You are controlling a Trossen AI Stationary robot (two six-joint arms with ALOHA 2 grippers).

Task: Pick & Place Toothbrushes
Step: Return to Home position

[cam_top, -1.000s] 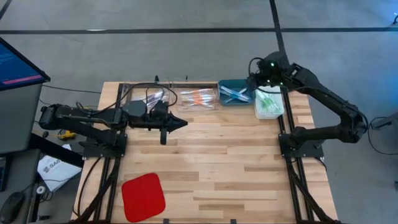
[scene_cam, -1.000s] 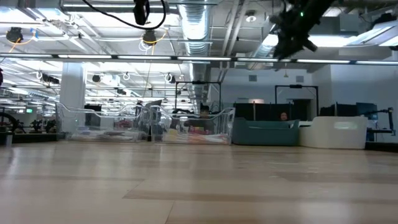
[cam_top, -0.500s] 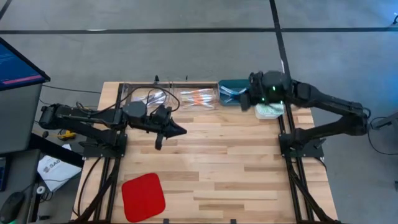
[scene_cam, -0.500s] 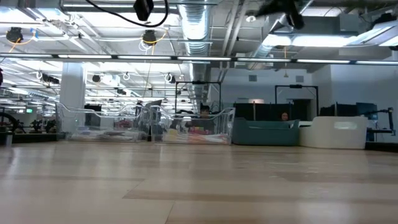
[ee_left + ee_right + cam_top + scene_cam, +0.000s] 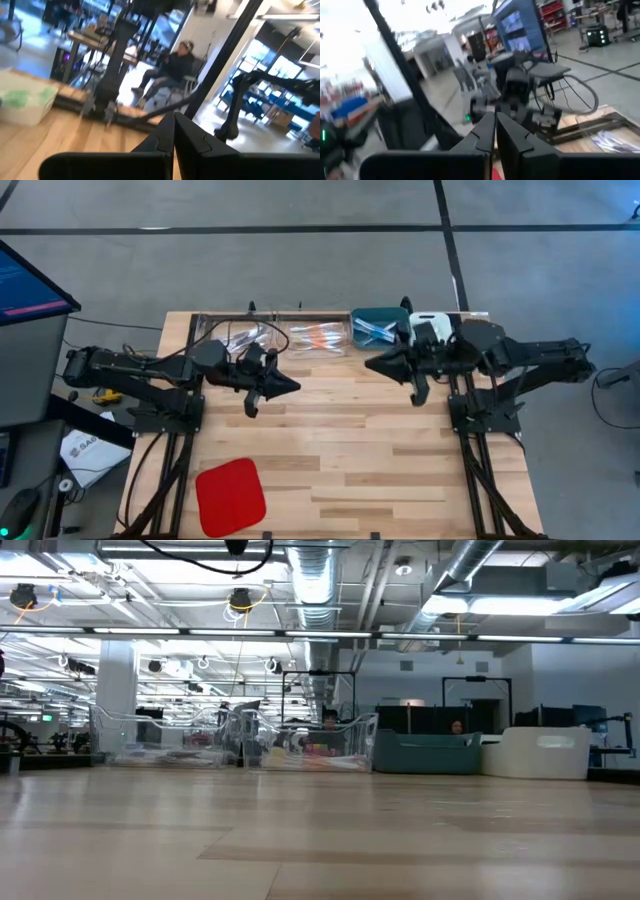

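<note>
The toothbrushes lie in bins along the table's far edge. Purple ones fill a clear bin [image 5: 240,337], orange ones the clear bin beside it [image 5: 318,337], and blue ones a teal bin [image 5: 378,330]. Green ones lie in a white bin [image 5: 25,97], which my right arm partly hides in the high view. My left gripper [image 5: 295,387] is shut, held level above the table's left half, pointing right. My right gripper [image 5: 370,363] is shut, held level just in front of the teal bin, pointing left. Nothing shows between either pair of fingers [image 5: 174,125] [image 5: 495,122].
A flat red square pad [image 5: 230,495] lies at the near left corner. The wooden tabletop [image 5: 350,450] is bare between the two grippers and the near edge. A monitor [image 5: 30,280] stands off the table's left side. People sit in the room beyond.
My right gripper has risen from over the white bin at the far right. It has swung toward the table's middle and tipped from pointing down to pointing level and left. My left gripper has turned a little, its tips drifting toward the near edge.
</note>
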